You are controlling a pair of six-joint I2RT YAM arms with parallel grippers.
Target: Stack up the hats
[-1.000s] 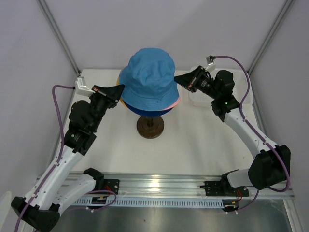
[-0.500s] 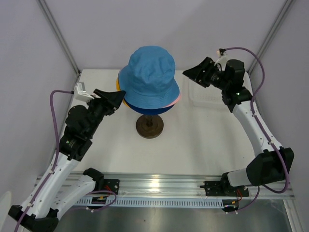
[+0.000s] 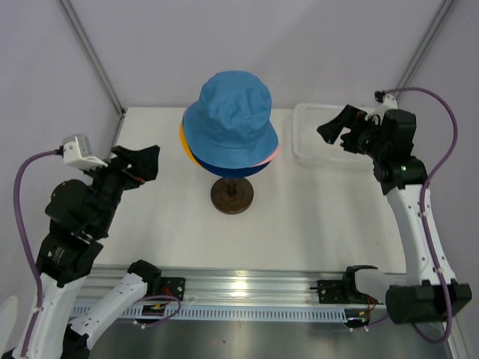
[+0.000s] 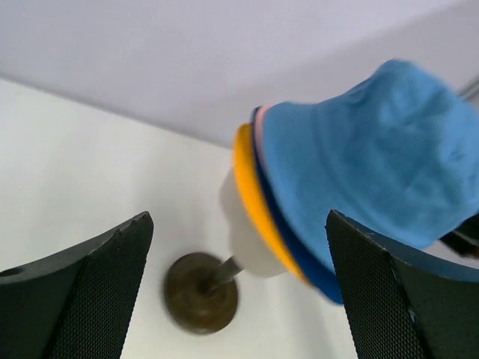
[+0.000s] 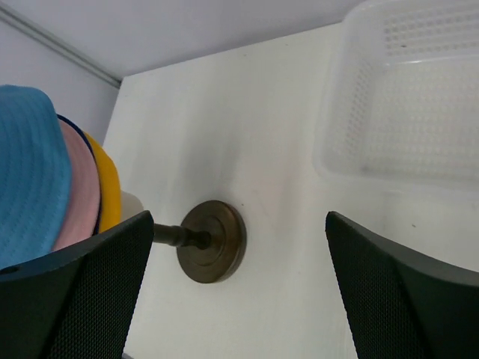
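Note:
The hats sit stacked on a cream mannequin head (image 4: pixel 247 239) in the middle of the table. The sky blue hat (image 3: pixel 230 112) is on top. Under it show the pink brim (image 3: pixel 274 155), the navy brim (image 3: pixel 224 169) and the yellow brim (image 3: pixel 183 139). My left gripper (image 3: pixel 142 158) stands open to the left of the stack, apart from it, with nothing between its fingers (image 4: pixel 82 292). My right gripper (image 3: pixel 335 129) is open to the right, over the basket's near-left part, also holding nothing. In the right wrist view the hats (image 5: pixel 45 179) lie at the left edge.
The head's stem stands on a dark round base (image 3: pixel 232 196) on the white table. A white plastic basket (image 3: pixel 314 153) sits at the back right, just below my right gripper. Slanted frame poles rise at the table's back corners.
Both grippers have let go of the sky blue hat's brim, opened, and drawn outward and back from the stack. The hat stays on top.

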